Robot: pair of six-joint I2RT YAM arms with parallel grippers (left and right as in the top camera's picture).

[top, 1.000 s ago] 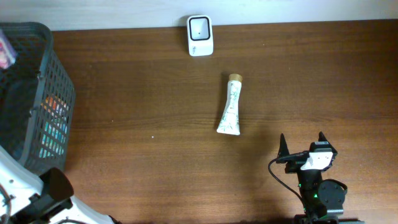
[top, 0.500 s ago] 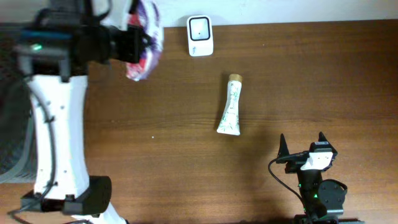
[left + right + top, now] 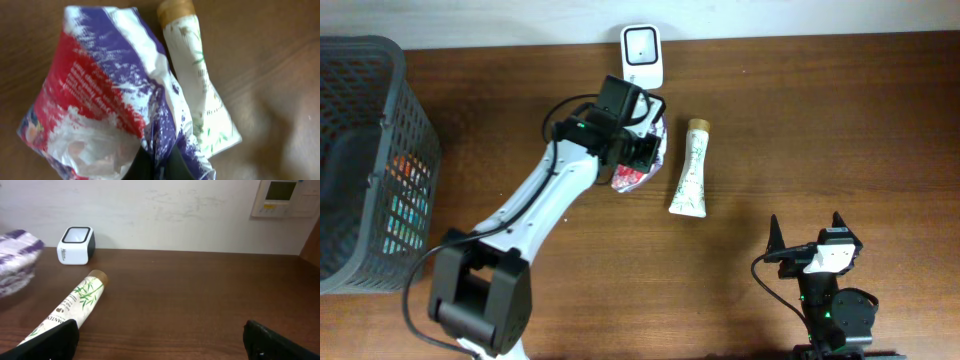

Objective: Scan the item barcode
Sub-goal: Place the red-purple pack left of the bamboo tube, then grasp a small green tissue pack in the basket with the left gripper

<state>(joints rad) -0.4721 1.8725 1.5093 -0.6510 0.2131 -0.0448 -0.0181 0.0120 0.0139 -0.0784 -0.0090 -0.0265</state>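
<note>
Basket (image 3: 418, 150) partly beyond the left edge; lettering on the crumpled bag (image 3: 95, 95) too blurred.

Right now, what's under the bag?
Bare table shows around the bag, which the left gripper holds; the tube lies beside it. The spot directly beneath the bag is covered.

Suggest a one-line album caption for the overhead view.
Left gripper holds a crinkled packet near the scanner, beside a tube; right gripper rests open.
</note>
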